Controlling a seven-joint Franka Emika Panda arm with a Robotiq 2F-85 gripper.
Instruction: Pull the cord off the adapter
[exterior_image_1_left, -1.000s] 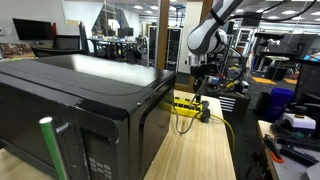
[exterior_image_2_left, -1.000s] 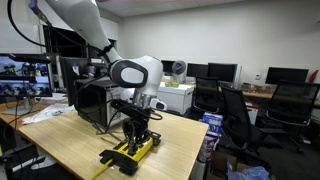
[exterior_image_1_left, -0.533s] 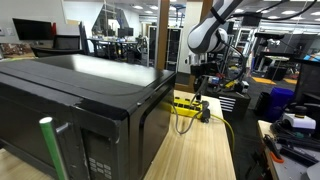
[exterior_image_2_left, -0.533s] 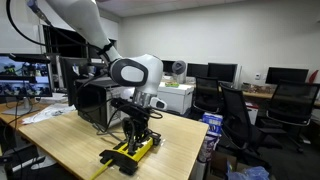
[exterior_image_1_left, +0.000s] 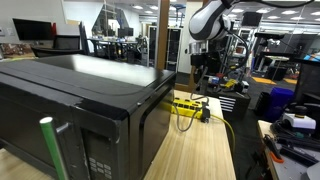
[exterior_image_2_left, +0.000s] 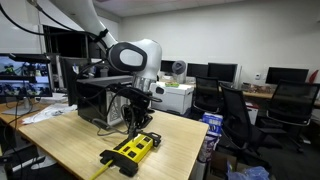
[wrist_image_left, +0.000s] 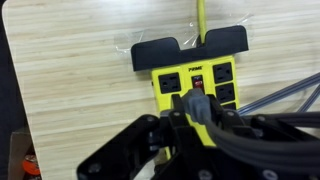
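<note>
Wrist view looks straight down on the adapter (wrist_image_left: 195, 66), a yellow strip with dark sockets lying flat on the pale wooden table (wrist_image_left: 70, 90). A black bracket (wrist_image_left: 185, 48) caps its far end, and a yellow lead (wrist_image_left: 199, 15) runs out from there to the top edge of the picture. My gripper (wrist_image_left: 190, 108) sits over the near half of the strip. The fingers are drawn in close on a grey plug (wrist_image_left: 190, 98). The plug is grey and the fingers are black, but I take that grip as likely rather than certain, and I can't say whether the prongs are clear of the socket.

In both exterior views the gripper (exterior_image_1_left: 203, 88) (exterior_image_2_left: 137, 128) hangs above the adapter (exterior_image_1_left: 183, 104) (exterior_image_2_left: 130, 150) and points down, with a gap between its fingertips and the strip's top face. The strip lies near the table's edge, just beside the black microwave (exterior_image_1_left: 80, 100) (exterior_image_2_left: 95, 105), end-on to its side.
</note>
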